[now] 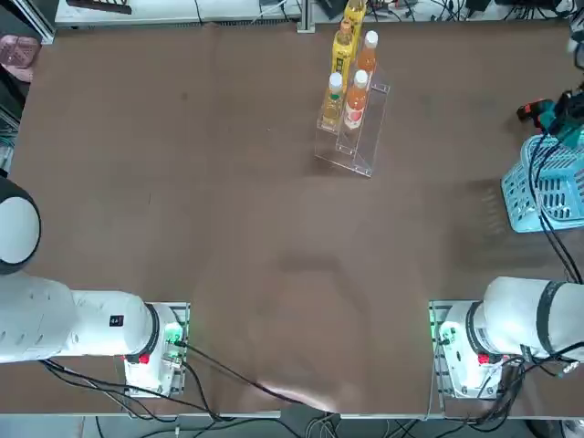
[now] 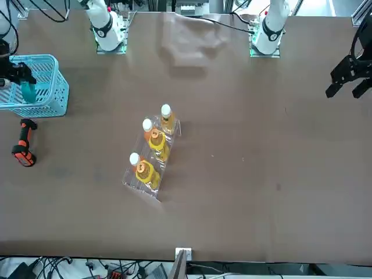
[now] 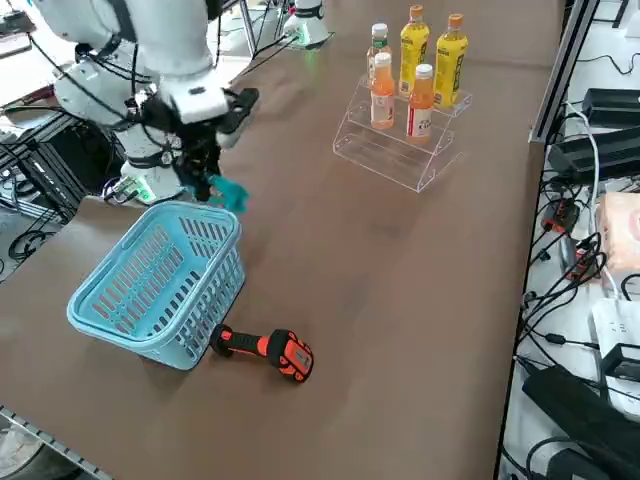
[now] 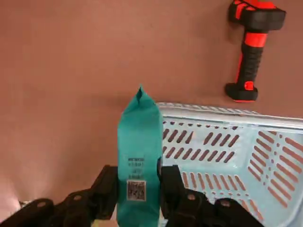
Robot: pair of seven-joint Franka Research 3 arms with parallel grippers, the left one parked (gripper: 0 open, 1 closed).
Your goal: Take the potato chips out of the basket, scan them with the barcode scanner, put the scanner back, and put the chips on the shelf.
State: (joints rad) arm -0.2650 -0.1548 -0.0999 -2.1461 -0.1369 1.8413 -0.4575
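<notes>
Gripping the potato chips (image 4: 138, 161), the right hand (image 4: 138, 194) hangs above the basket (image 4: 236, 156) rim.

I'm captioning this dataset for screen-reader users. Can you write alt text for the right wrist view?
The right gripper is shut on a teal potato chips packet, barcode showing, above the rim of a light-blue basket. Beyond the basket, a black and orange barcode scanner lies on the brown table.

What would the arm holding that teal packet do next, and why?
Probably set the potato chips down in the basket: the right gripper is shut on the packet above the basket rim, and the scanner lies untouched beside it.
</notes>
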